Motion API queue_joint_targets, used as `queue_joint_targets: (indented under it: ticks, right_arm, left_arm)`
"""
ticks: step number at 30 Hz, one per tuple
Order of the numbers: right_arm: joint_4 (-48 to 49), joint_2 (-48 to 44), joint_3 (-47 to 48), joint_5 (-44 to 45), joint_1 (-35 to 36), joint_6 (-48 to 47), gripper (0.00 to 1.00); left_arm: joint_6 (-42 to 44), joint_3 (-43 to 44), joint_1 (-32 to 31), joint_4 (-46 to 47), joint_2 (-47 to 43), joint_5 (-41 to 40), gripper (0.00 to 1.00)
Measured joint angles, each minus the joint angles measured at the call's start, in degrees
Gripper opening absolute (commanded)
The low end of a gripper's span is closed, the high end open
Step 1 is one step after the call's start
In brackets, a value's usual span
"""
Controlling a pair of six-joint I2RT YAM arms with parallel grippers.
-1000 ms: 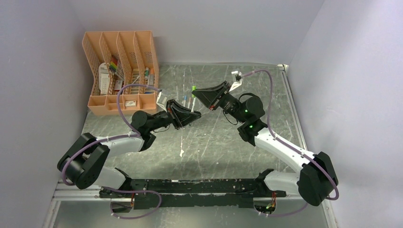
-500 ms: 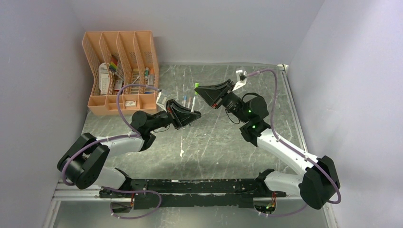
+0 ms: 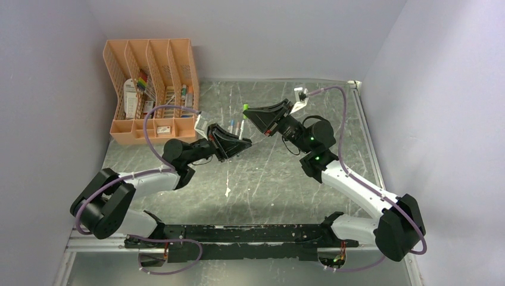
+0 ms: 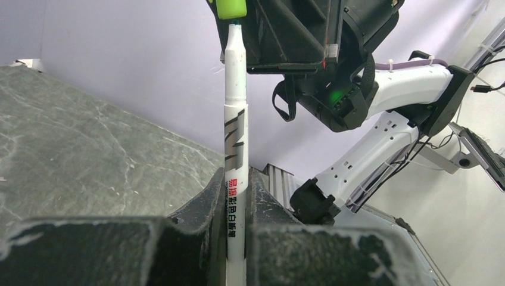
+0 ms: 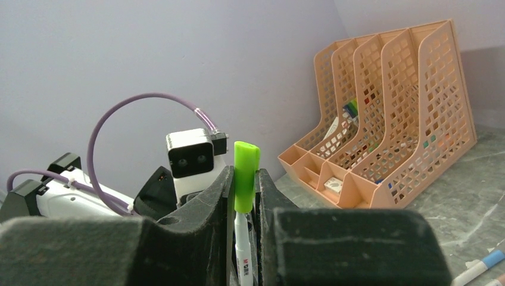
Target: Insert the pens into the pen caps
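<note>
Pen (image 4: 235, 119) stands upright, clamped between the fingers of my left gripper (image 4: 236, 182), with its tip just at the mouth of the green cap (image 5: 246, 176). My right gripper (image 5: 244, 179) pinches that cap from both sides above it. Since a second ago my right arm has shifted the cap slightly farther from my bases, and my left gripper has crept upward. Two more pens (image 3: 234, 127) lie on the table (image 3: 280, 179) just beside my left gripper.
</note>
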Motion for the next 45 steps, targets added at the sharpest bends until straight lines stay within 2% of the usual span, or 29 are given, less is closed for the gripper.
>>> queue_joint_targets:
  ticks: [35, 45]
  right_arm:
    - [1.0, 0.4, -2.1, -1.8, 0.0, 1.3, 0.00]
    - [2.5, 0.0, -4.0, -2.0, -0.1, 1.2, 0.00]
  left_arm:
    - [-1.7, 0.5, -0.1, 1.6, 1.4, -0.5, 0.07]
    - [1.0, 3.2, -0.1, -4.3, 0.3, -1.5, 0.07]
